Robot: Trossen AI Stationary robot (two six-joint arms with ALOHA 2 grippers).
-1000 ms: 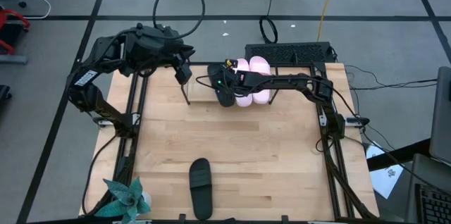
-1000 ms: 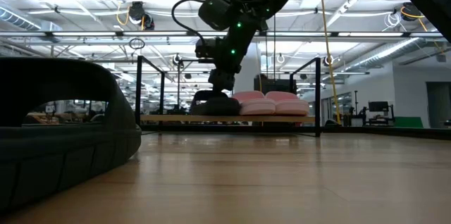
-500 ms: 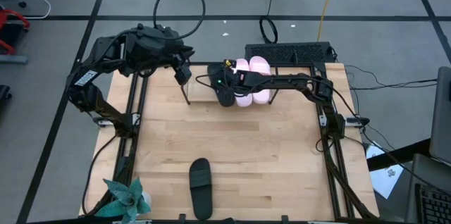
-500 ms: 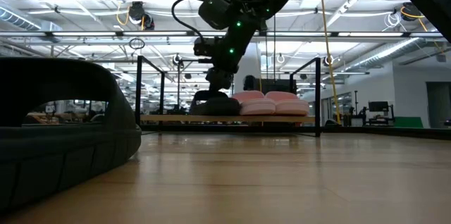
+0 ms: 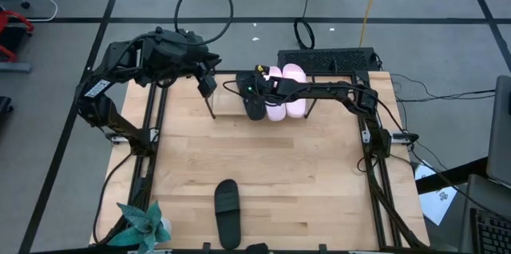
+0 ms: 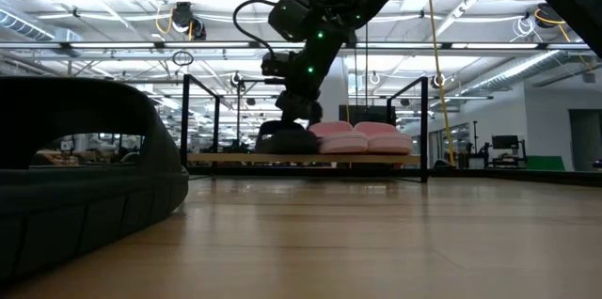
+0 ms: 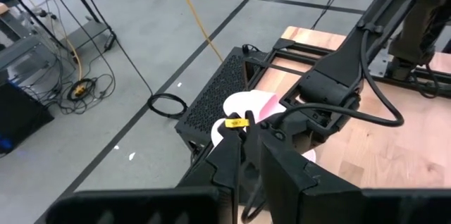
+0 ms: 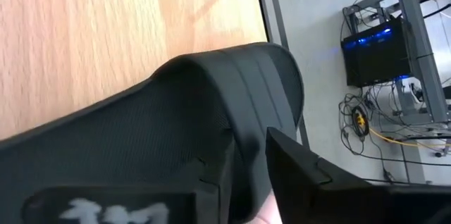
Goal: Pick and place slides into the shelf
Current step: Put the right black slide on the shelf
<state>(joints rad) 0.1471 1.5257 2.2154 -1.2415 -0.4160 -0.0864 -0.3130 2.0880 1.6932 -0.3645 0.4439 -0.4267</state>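
One black slide (image 5: 254, 105) lies on the shelf (image 6: 310, 159) at the table's far side, left of the pale pink pair (image 5: 285, 97), and shows close up in the right wrist view (image 8: 176, 118). My right gripper (image 5: 255, 89) reaches in from the right and is shut on this slide. The other black slide (image 5: 227, 212) lies flat on its sole near the table's near edge and fills the left of the low view (image 6: 85, 177). My left gripper (image 5: 207, 85) hangs shut and empty at the far left, beside the shelf's left end. My right gripper holds the black slide by its wide top strap (image 8: 224, 138), which runs between the two fingers (image 8: 310, 182). The fingers come from above, slanting down. The slide's sole (image 6: 287, 139) rests level on the shelf beside the pink pair.
A small green plant (image 5: 144, 226) stands at the near left corner. The black table frame's rails (image 5: 152, 138) run along the left and right sides. A dark grille box (image 5: 327, 61) sits behind the shelf. Bare wood (image 5: 263, 158) lies between the shelf and the near slide.
My right gripper has edged slightly toward the table's far edge, and the black slide on the shelf has shifted with it.
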